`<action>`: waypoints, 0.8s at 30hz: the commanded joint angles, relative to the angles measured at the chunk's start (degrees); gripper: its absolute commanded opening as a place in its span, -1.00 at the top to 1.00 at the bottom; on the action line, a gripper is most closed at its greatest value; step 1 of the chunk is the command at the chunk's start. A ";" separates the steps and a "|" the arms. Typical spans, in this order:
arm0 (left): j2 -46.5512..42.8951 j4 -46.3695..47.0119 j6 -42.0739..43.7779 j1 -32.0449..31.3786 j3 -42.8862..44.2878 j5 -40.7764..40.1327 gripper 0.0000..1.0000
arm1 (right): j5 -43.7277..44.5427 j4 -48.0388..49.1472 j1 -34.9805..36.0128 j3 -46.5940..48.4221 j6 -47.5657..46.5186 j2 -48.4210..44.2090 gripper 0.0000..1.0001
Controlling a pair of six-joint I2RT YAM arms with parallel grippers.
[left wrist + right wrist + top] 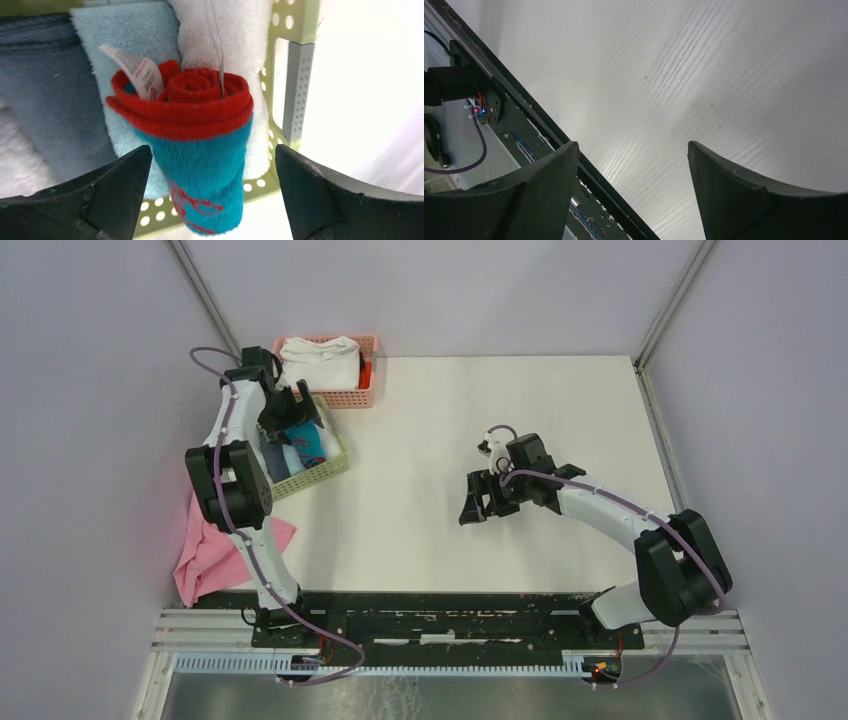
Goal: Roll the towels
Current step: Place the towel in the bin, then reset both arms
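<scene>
We see the white table [480, 430] filling most of the top view, with both arms reaching out over it. The right arm [620, 520] stretches across bare tabletop. Its right gripper [478, 502] hangs there with fingers spread wide and nothing between them, and its wrist view shows only the table surface and the dark mounting rail [524, 125] in the gap.

The left arm [235, 470] bends toward the far left corner. A plain pink cloth [210, 555] lies crumpled at the table's left edge beside that arm's lower link.

At the back, a pink basket [350, 397] holds a folded white towel [320, 362]. Just beside it sits a green perforated basket [330, 470], and the left gripper [290, 420] is poised over this one.

In the left wrist view those fingers stand wide apart on either side of the red and teal towel [200, 130], which is rolled, with its red spiral end facing the camera. We cannot see either finger touching it. The roll sits in the green basket against a light blue towel [125, 45], a white terry roll [225, 30] and a grey-blue cloth [45, 90]. A small white tag [142, 75] sticks out of the roll's end
</scene>
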 commanded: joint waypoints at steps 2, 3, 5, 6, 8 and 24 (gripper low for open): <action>-10.36 -0.24 0.98 -0.53 -0.46 -3.61 -0.99 | 7.19 -5.26 0.25 5.54 -2.08 -5.37 -0.74; -12.02 -0.23 0.93 -0.87 -1.52 -4.49 -0.98 | 9.04 -6.56 0.17 6.21 -2.46 -6.25 -0.74; -16.41 0.59 0.61 -1.50 -4.50 -6.36 -0.99 | 14.38 -9.99 0.20 7.50 -3.13 -8.80 -0.74; -19.20 1.50 0.45 -1.87 -6.21 -6.92 -0.98 | 17.10 -11.33 0.22 8.02 -3.47 -10.14 -0.74; -25.32 3.82 -0.20 -2.26 -10.83 -7.92 -0.99 | 22.54 -13.41 0.20 8.90 -3.95 -13.40 -0.75; -77.27 20.20 0.54 -16.29 -37.62 -28.22 -0.98 | 56.28 -19.94 0.12 10.24 -9.42 -42.44 -0.99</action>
